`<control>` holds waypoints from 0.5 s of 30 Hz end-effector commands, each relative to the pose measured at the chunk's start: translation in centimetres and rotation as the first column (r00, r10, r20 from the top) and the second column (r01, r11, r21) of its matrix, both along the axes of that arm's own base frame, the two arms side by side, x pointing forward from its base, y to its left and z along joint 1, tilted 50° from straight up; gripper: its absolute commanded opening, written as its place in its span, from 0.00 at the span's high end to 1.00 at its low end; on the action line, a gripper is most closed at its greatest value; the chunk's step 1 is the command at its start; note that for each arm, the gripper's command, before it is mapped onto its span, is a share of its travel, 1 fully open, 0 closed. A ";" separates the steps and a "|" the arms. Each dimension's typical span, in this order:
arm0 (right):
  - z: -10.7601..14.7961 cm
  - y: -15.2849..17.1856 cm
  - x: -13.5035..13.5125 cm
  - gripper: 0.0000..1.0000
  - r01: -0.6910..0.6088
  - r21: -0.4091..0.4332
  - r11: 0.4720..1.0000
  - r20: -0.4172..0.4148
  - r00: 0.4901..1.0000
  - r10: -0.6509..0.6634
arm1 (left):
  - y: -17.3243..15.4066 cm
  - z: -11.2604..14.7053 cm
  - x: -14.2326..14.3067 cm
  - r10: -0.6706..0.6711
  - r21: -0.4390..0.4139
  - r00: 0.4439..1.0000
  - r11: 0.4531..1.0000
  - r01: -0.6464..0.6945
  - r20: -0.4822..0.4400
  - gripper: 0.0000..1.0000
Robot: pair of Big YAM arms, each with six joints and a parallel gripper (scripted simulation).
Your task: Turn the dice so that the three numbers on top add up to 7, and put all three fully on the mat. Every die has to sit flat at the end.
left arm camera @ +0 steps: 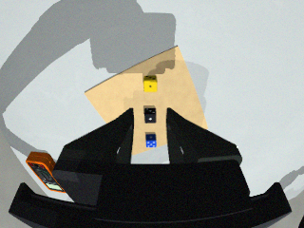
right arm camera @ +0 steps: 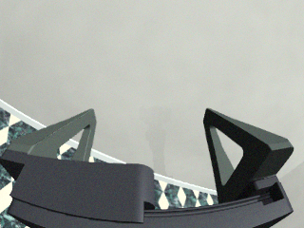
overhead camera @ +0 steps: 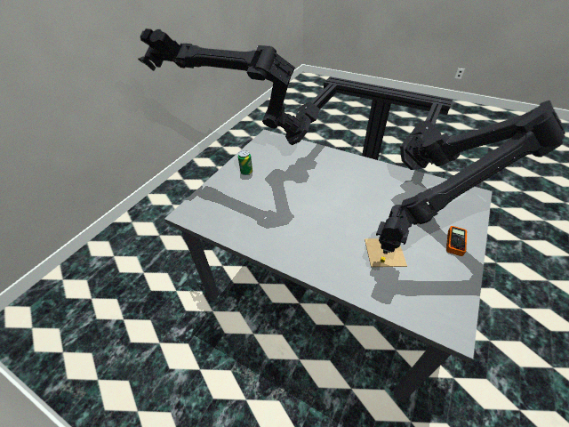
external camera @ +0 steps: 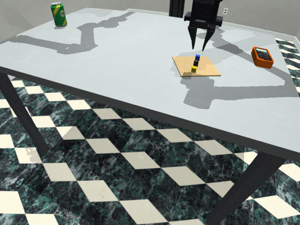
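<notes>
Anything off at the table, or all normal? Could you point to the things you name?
Nothing looks spilled or damaged. The yellow die [external camera: 194, 69] [left arm camera: 150, 85], black die [external camera: 195, 63] [left arm camera: 150, 115] and blue die [external camera: 197, 57] [left arm camera: 151, 141] sit in a row on the mat [overhead camera: 372, 253] [external camera: 183, 65] [left arm camera: 180, 95]. The soda can [overhead camera: 245, 163] [external camera: 58, 15] stands upright; the multimeter [overhead camera: 456, 240] [external camera: 262, 57] [left arm camera: 45, 172] lies face up.
</notes>
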State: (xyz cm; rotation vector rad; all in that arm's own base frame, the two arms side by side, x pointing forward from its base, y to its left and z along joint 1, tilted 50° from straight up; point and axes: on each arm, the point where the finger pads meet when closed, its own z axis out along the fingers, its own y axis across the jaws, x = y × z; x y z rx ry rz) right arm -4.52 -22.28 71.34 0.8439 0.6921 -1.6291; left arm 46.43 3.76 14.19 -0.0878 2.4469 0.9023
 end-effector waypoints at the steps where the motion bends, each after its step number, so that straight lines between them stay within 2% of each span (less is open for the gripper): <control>1: 3.2 2.7 0.1 0.00 0.008 -0.063 0.998 -0.006 1.000 -0.009 | -1.5 2.1 0.3 0.010 -0.020 0.999 1.000 -0.009 0.040 0.70; 3: 3.2 2.7 0.1 0.00 0.008 -0.063 0.998 -0.006 1.000 -0.009 | -1.5 2.1 0.3 0.010 -0.020 0.999 1.000 -0.009 0.040 0.70; 4: 3.2 2.7 0.1 0.00 0.008 -0.063 0.998 -0.006 1.000 -0.009 | -0.2 0.8 0.1 0.039 -0.012 0.999 0.999 -0.039 0.007 0.70; 6: 3.2 2.7 0.1 0.00 0.008 -0.063 0.998 -0.006 1.000 -0.009 | -1.5 0.4 -0.4 0.013 -0.010 1.000 1.000 -0.013 -0.007 0.70; 10: 3.2 2.7 0.1 0.00 0.008 -0.063 0.998 -0.006 1.000 -0.009 | -1.3 1.3 -0.4 0.021 -0.015 1.000 1.000 -0.021 0.012 0.70; 11: 3.2 2.7 0.1 0.00 0.008 -0.063 0.998 -0.006 1.000 -0.009 | -1.2 1.4 -0.3 0.024 -0.016 1.000 1.000 -0.024 0.017 0.00; 15: 3.2 2.7 0.1 0.00 0.008 -0.063 0.998 -0.006 1.000 -0.009 | -1.2 1.4 -0.3 0.024 -0.017 1.000 1.000 -0.024 0.019 0.00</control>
